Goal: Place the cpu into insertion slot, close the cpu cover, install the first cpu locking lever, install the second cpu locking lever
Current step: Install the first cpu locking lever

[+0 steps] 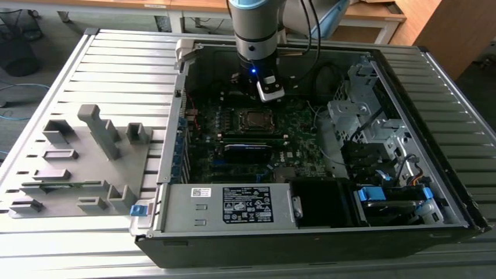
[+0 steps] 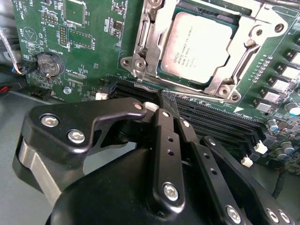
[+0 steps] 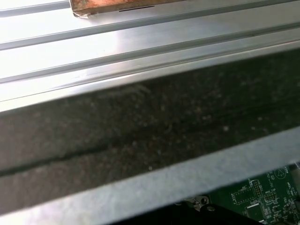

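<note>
The cpu (image 2: 197, 44), a square chip with a dull silver top, lies flat in the insertion slot (image 1: 254, 120) on the dark green motherboard (image 2: 84, 42). The cpu cover (image 2: 146, 47), a silver frame with a square window, lies down around the chip. My gripper (image 2: 163, 99) hovers just beside the socket's edge, over the long black memory slots (image 2: 211, 119), and its black fingers (image 2: 165, 140) meet at the tips with nothing between them. In the exterior view the gripper (image 1: 269, 96) hangs inside the open case, just behind the socket.
A coin battery (image 2: 49, 64) sits on the board away from the socket. The power supply (image 1: 225, 204) fills the case's front, and a drive cage (image 1: 364, 122) stands at the exterior view's right. A grey fixture tray (image 1: 78, 163) lies outside the case. The case wall (image 3: 140, 140) is close.
</note>
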{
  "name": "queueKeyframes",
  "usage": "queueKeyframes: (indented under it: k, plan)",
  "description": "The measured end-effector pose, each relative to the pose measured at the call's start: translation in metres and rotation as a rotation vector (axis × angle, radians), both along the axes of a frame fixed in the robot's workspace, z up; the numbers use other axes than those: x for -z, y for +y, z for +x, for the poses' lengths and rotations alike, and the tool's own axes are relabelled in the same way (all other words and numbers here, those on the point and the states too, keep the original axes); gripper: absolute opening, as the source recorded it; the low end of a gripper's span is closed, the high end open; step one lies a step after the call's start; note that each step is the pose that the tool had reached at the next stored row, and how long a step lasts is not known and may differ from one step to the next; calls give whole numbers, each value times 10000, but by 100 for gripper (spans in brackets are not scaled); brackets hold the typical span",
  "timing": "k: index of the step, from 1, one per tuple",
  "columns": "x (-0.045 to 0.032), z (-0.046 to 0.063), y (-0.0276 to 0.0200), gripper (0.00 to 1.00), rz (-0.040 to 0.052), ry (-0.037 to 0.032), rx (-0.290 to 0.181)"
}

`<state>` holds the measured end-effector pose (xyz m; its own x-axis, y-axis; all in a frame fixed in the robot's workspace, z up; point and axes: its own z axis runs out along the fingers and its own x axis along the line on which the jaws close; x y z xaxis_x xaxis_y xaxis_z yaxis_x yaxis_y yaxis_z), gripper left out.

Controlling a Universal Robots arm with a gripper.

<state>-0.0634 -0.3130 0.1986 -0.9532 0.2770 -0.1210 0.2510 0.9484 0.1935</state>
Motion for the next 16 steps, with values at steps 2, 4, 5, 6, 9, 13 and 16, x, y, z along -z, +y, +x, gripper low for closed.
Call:
queueKeyframes:
  k: [2, 4, 5, 6, 9, 13, 16]
  plan:
    - [4, 0, 0, 11, 0, -17, -2]
    - [7, 0, 0, 11, 0, -29, -5]
    - [9, 0, 0, 11, 0, -34, -6]
    - [10, 1, 0, 11, 0, -37, -6]
    - [12, 1, 0, 11, -1, -40, -6]
    - [14, 9, 0, 11, 2, -42, -7]
    - [14, 16, 0, 11, 0, -41, -7]
